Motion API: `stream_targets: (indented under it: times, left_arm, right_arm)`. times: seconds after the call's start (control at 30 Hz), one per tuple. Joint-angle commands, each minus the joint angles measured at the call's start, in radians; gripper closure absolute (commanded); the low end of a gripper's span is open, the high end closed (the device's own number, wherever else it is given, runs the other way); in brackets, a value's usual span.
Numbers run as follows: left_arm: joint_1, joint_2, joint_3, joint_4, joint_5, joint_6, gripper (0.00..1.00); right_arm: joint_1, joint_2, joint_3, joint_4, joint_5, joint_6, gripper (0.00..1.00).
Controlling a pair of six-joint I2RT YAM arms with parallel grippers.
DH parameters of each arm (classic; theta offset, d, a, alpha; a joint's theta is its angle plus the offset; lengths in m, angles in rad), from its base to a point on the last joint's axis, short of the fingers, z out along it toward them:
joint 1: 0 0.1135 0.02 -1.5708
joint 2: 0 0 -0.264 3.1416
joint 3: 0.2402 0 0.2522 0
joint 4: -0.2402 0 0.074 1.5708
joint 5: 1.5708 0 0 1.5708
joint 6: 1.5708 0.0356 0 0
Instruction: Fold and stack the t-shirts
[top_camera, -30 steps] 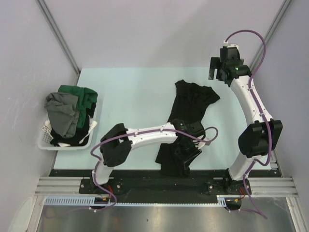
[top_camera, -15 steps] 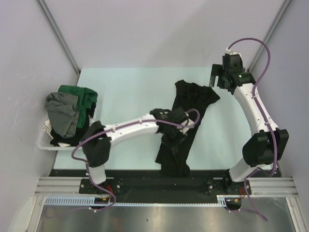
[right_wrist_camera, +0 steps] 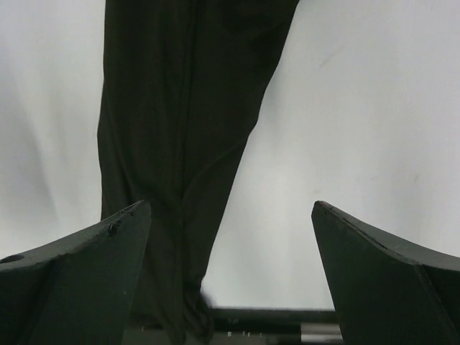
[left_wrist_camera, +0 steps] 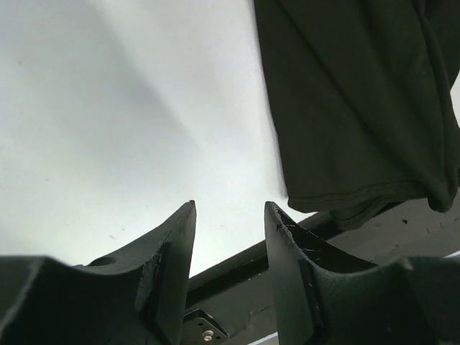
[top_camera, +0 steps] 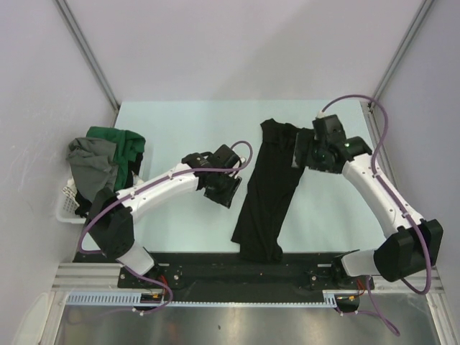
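— What lies on the pale green table top (top_camera: 172,136)?
— A black short-sleeved cloth t-shirt (top_camera: 267,198), folded into a long narrow strip right of centre. Its near end reaches the front edge.
— And the others?
— They are heaped in the white slatted plastic basket (top_camera: 66,210) at the left edge: a dark green shirt (top_camera: 123,144), a grey one (top_camera: 90,167), and black cloth (top_camera: 108,207) underneath.
— The arms?
— The right gripper (right_wrist_camera: 230,205) hangs over the strip's far part, fingers spread wide, holding nothing. The left gripper (left_wrist_camera: 230,208) sits just left of the strip above bare table, fingers a narrow gap apart, empty.
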Motion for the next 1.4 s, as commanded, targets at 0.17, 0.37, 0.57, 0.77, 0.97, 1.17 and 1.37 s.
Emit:
stream_targets:
  times: [0.17, 0.37, 0.57, 0.77, 0.97, 1.17, 1.37]
  left_arm:
    - [0.024, -0.05, 0.029, 0.009, -0.028, 0.011, 0.52]
    - [0.054, -0.066, 0.048, -0.006, -0.068, 0.034, 0.51]
    - [0.07, -0.069, 0.037, -0.011, -0.058, 0.04, 0.51]
    - [0.07, -0.063, 0.026, -0.001, -0.039, 0.031, 0.51]
    - [0.07, -0.051, 0.02, 0.005, -0.013, 0.037, 0.51]
    - [0.071, -0.044, 0.023, 0.005, -0.004, 0.053, 0.51]
    - [0.07, -0.052, 0.019, 0.005, 0.002, 0.059, 0.51]
  right_arm:
    - [0.201, -0.122, -0.269, 0.049, -0.045, 0.223, 0.0]
    - [0.293, -0.141, -0.391, 0.127, -0.051, 0.321, 0.0]
    - [0.362, -0.126, -0.438, 0.152, -0.068, 0.366, 0.0]
    - [0.402, -0.126, -0.492, 0.173, -0.114, 0.404, 0.0]
    - [0.435, -0.158, -0.526, 0.147, -0.149, 0.444, 0.0]
    - [0.466, -0.193, -0.57, 0.115, -0.185, 0.487, 0.0]
    - [0.533, -0.219, -0.601, 0.089, -0.2, 0.536, 0.02]
